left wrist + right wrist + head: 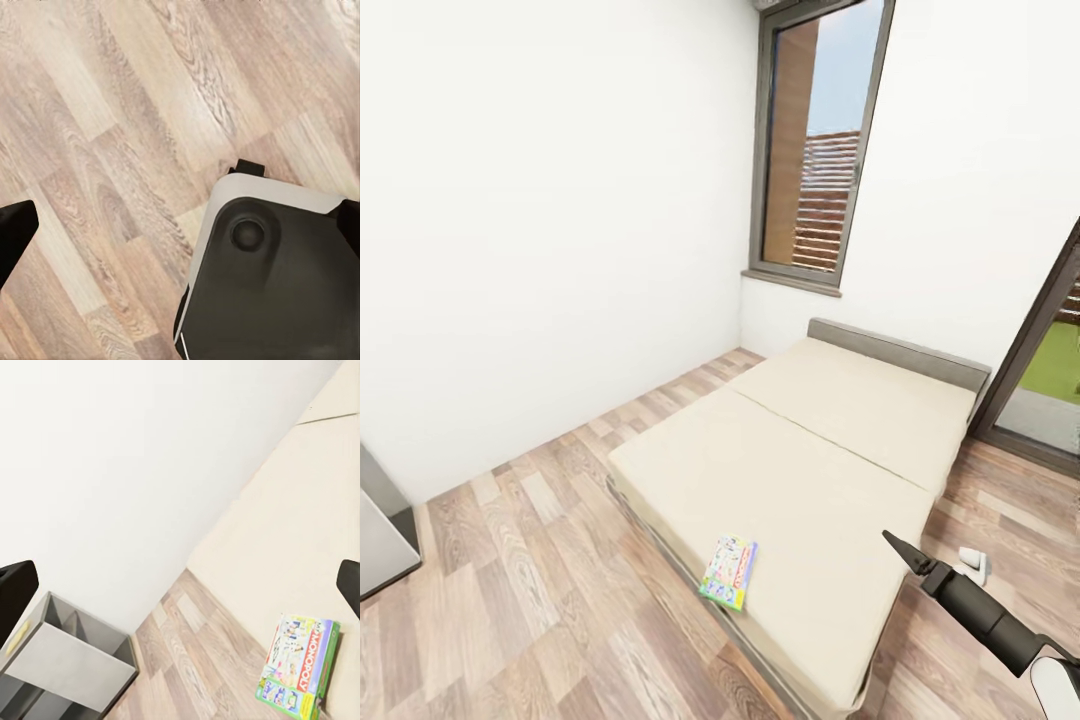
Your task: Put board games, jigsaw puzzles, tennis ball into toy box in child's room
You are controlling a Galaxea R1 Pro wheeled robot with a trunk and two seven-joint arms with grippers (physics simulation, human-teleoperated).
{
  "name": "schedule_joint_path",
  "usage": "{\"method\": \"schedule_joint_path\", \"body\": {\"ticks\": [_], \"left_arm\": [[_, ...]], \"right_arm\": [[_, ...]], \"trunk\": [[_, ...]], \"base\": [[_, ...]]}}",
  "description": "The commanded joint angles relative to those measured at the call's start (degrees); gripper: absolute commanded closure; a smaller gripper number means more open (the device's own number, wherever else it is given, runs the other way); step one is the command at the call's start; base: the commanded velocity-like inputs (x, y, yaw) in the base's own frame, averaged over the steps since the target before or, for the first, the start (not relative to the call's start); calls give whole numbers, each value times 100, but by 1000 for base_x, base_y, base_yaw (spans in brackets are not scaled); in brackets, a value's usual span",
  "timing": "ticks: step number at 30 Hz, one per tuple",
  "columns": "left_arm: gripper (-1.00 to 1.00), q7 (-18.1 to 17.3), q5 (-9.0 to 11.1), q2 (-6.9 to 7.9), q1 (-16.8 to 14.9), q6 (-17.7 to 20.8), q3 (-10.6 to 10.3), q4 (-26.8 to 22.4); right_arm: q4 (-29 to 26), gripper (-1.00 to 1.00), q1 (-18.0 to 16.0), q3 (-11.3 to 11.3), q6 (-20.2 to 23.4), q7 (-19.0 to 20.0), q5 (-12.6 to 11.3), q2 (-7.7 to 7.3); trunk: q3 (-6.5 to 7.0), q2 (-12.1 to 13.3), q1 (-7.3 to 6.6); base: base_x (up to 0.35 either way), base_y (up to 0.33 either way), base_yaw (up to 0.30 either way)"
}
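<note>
**Operator:** At the lower right of the head view, report the claw state.

**Technician:** Right gripper point(895, 545) is raised on its dark forearm over the near right corner of the bed point(830, 450). In the right wrist view both fingertips point(15, 592) sit at opposite edges with wide space between them, nothing held: spread apart and empty. Left gripper point(180, 232) likewise stands apart and empty, pointed down at the wood-plank floor point(112, 112) beside the robot's base point(277, 277).

**Operator:** Location of the target?

**Technician:** One board game point(729, 571), white-green-yellow lid, lies flat on the near mattress, right at its near edge. A second game on the bed cannot be seen from here.

**Operator:** Bearing from the claw?

**Technician:** It lies to the left of the right gripper and slightly nearer the robot, well apart. Long axis runs roughly away from the robot, tilted a little rightward. Judgement: the right arm is the nearer one; the fingers would need to close across the short side. A grey open-topped unit point(67, 660) stands by the wall.
</note>
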Motion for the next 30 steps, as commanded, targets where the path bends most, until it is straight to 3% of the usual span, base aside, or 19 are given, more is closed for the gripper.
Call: {"method": "schedule_joint_path", "body": {"ticks": [1, 17, 30], "left_arm": [[-100, 25, -61, -1, -5, -16, 45, 4], [-100, 25, -61, -1, -5, -16, 47, 4], [-100, 25, -60, -1, -5, -16, 44, 4]], "right_arm": [[1, -100, -5, -4, 46, 6, -39, 0], [1, -100, -5, -5, 46, 6, -39, -9], [1, -100, -5, -6, 49, 6, -41, -7]], "trunk": [[-9, -12, 3], [36, -12, 3], [123, -12, 3]], "base": [[0, 0, -73], [0, 0, -42], [0, 0, -172]]}}
